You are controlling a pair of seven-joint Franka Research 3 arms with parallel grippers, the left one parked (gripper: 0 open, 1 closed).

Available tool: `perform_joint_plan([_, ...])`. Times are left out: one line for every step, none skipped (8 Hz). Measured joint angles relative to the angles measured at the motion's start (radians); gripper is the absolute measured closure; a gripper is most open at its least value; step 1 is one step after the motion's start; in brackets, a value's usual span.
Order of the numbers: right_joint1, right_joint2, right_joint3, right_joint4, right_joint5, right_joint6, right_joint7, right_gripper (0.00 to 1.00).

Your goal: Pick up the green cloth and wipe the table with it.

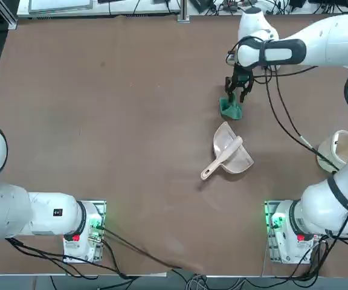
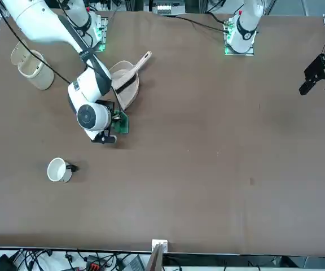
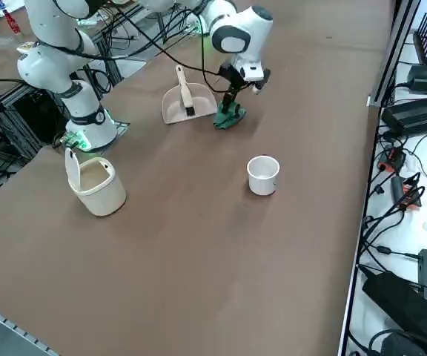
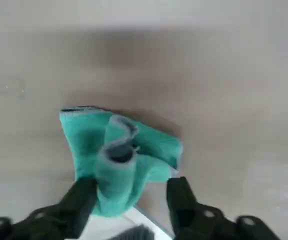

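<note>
Two dark fingers point(image 4: 82, 196) of the right hand point(image 4: 133, 185) stood apart, open, over the green cloth point(image 4: 116, 160). It lay crumpled on the table point(image 1: 125, 151), just beyond the dustpan point(image 1: 231, 151) as seen from the robot's base. If they touched it, I cannot tell. Farther to the robot's right were the white cup point(image 3: 262, 175) and the bucket point(image 3: 101, 191).

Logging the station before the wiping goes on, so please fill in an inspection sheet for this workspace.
Surface: brown table, small marks, no spill seen
Job's things: green cloth, crumpled on the table
Clutter: dustpan beside the cloth; white cup; white bin
Grippers: right gripper open, over the cloth
Cables: black cables hang along the right arm
Surroundings: electronics beyond the table edge; people: nothing seen
</note>
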Motion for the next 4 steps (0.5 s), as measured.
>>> perform_joint_plan([-0.001,-0.016,0.000,0.054,0.000,-0.084,0.000,0.01])
perform_joint_plan([-0.002,-0.031,0.000,0.123,0.000,-0.183,0.000,0.00])
perform_joint_plan([-0.006,-0.043,-0.001,0.196,0.000,-0.272,0.000,0.00])
perform_joint_plan([-0.016,-0.053,-0.002,0.258,0.000,-0.338,-0.007,0.00])
